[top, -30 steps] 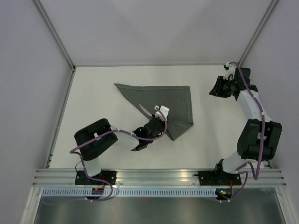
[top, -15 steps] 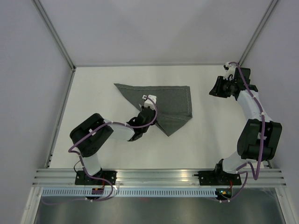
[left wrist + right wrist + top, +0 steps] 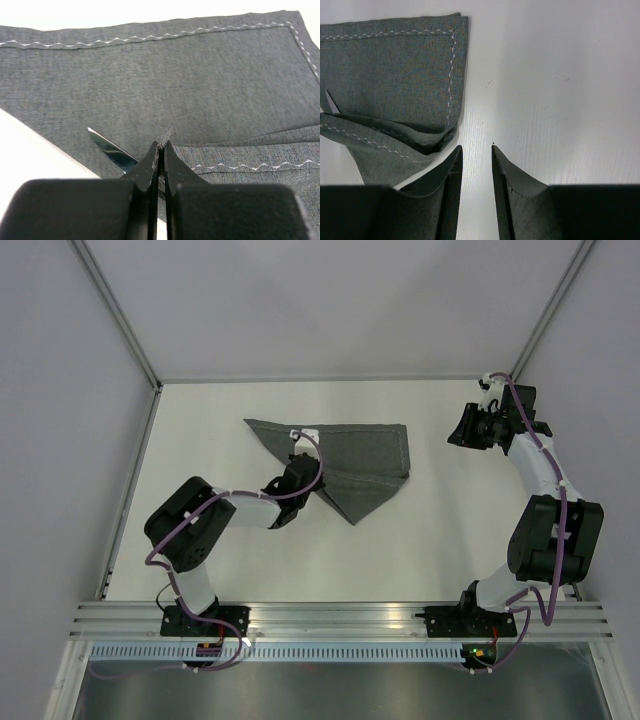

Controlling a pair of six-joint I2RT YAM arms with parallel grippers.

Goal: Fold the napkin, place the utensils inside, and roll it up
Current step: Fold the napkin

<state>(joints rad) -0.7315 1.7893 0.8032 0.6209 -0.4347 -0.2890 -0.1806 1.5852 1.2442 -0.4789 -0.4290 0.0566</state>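
Observation:
The dark grey napkin (image 3: 365, 452) lies mid-table, its lower part doubled into a pointed flap (image 3: 356, 498). My left gripper (image 3: 300, 462) hovers over the cloth's left half, shut on a corner of the napkin; a tuft of fabric pokes out between its tips (image 3: 161, 145). Beside those tips, a slim shiny utensil blade (image 3: 111, 149) rests on the napkin (image 3: 190, 85). The blade's tip (image 3: 331, 103) also shows at the left edge of the right wrist view. My right gripper (image 3: 466, 428) stays off to the right of the napkin (image 3: 395, 70), open (image 3: 476, 147) and holding nothing.
Bare white table (image 3: 220, 560) surrounds the cloth. A metal frame rail (image 3: 130, 480) bounds the left side, and grey walls close in at the back and right. The arm bases stand on the near rail (image 3: 340, 615).
My left gripper has carried the pinched napkin corner up and to the left across the cloth, dragging the flap with it. The utensil is now hidden in the top view. The right arm has not moved.

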